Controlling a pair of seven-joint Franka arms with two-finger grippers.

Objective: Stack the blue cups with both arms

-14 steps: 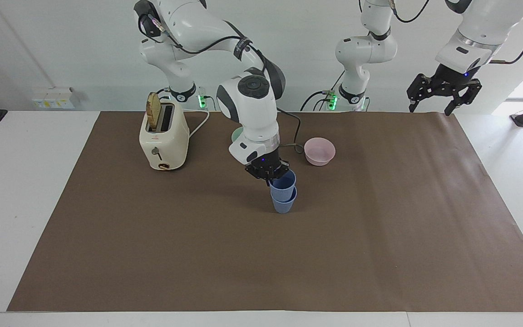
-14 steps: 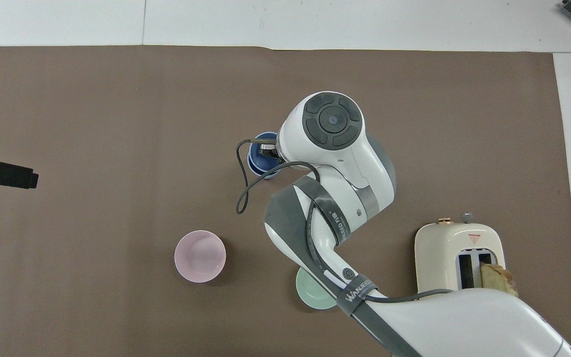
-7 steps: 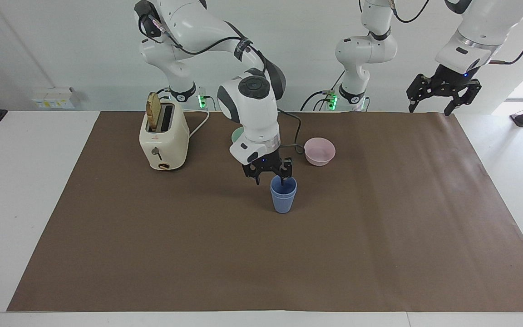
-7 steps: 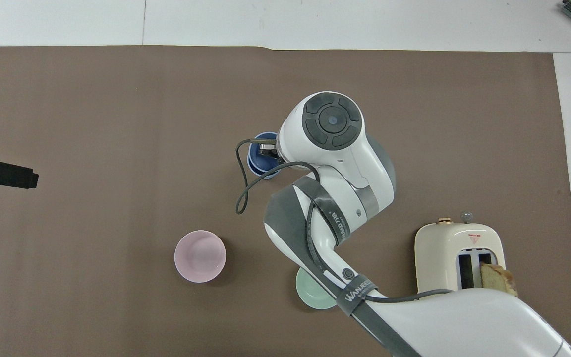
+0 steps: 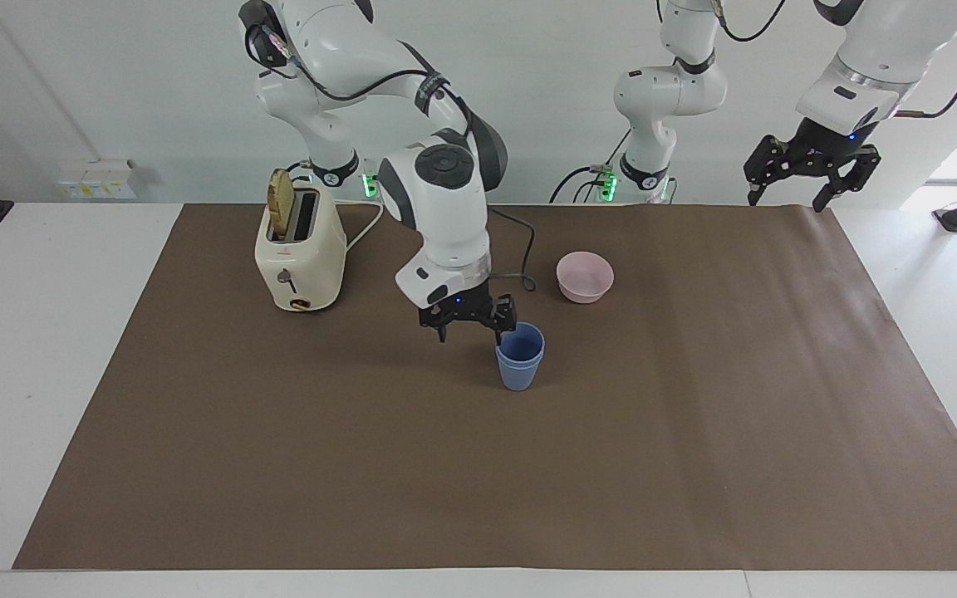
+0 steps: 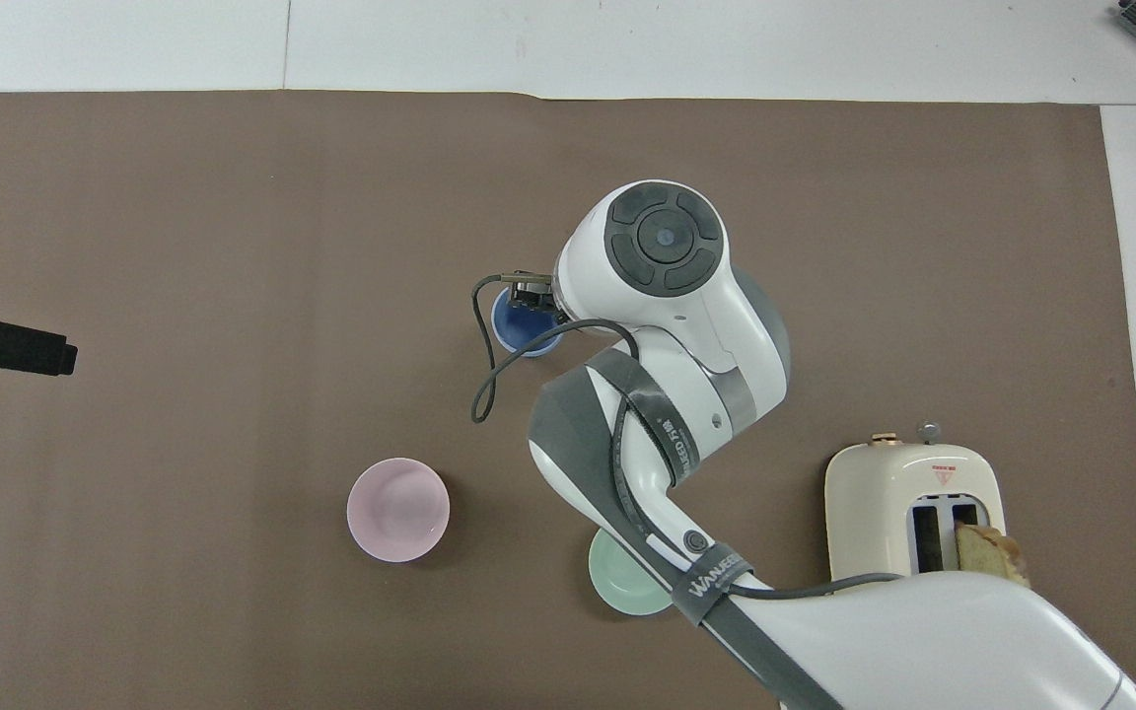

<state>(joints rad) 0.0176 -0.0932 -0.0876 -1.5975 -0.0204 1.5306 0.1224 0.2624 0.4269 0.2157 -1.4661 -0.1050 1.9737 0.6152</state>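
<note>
Standing nested, blue cups [image 5: 519, 357] just beside spread right end effector [image 5: 470, 325]

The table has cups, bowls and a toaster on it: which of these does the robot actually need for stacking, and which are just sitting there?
Needed:
- blue cups, already nested, mid-table
- right gripper, open beside them
- left gripper, waiting open

Just sitting there:
- pink bowl
- green bowl
- toaster with bread

right hand [image 5: 469, 329] low, fingers spread | left hand [image 5: 786, 196] raised, waiting, fingers spread
</note>
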